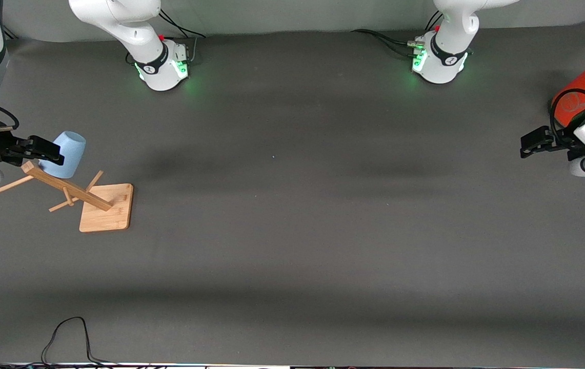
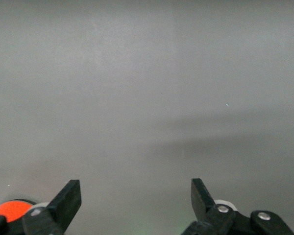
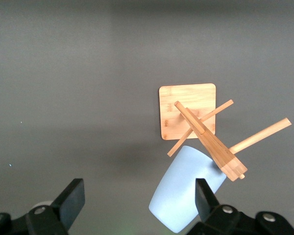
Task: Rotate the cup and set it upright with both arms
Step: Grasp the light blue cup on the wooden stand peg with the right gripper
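Cup (image 1: 66,153) hangs inverted on the wooden rack (image 1: 105,207), frame left edge. Right end effector (image 1: 52,154) wide open well above it, no grip. Left end effector (image 1: 527,147) open, empty, waiting. Rotation and uprighting not started.

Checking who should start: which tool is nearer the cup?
Right. The right tool is open high above the cup by the wooden rack; the left tool waits open at the left arm's end.

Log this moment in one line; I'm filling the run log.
cup: hung on wooden rack | right hand: open, well above cup | left hand: open, waiting beside orange-red cylinder
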